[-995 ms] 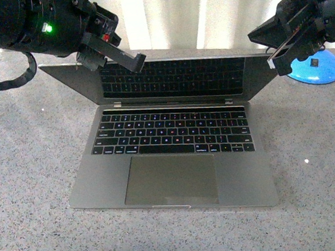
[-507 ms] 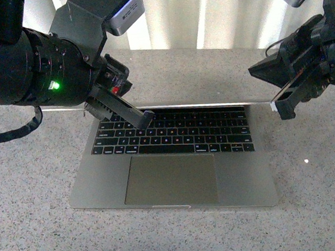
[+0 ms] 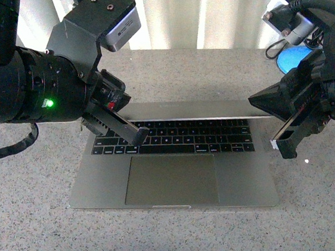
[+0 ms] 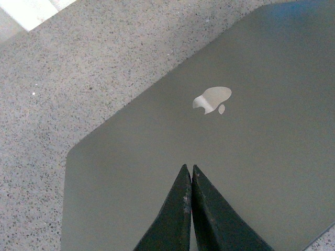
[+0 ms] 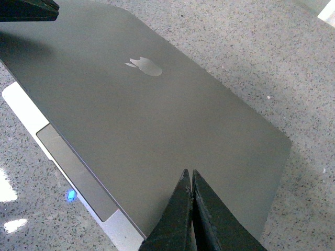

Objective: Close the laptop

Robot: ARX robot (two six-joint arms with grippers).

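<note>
The grey laptop (image 3: 172, 173) lies on the speckled table, its lid (image 3: 201, 108) tilted low over the black keys. In the left wrist view the lid (image 4: 220, 151) shows its apple logo (image 4: 212, 99). It also shows in the right wrist view (image 5: 146, 110). My left gripper (image 3: 137, 134) is shut and empty, its tip against the lid's left part. My right gripper (image 3: 282, 144) is shut and empty, at the lid's right corner. Both shut tips show over the lid in the left wrist view (image 4: 188, 168) and the right wrist view (image 5: 188, 172).
A blue object (image 3: 295, 59) with a cable sits at the back right of the table (image 3: 35, 235). White curtains (image 3: 203, 11) hang behind. The trackpad (image 3: 170, 179) and front of the base lie uncovered.
The lid has swung down from wide open to low over the keyboard. Both grippers have moved forward and down with it, staying shut.
</note>
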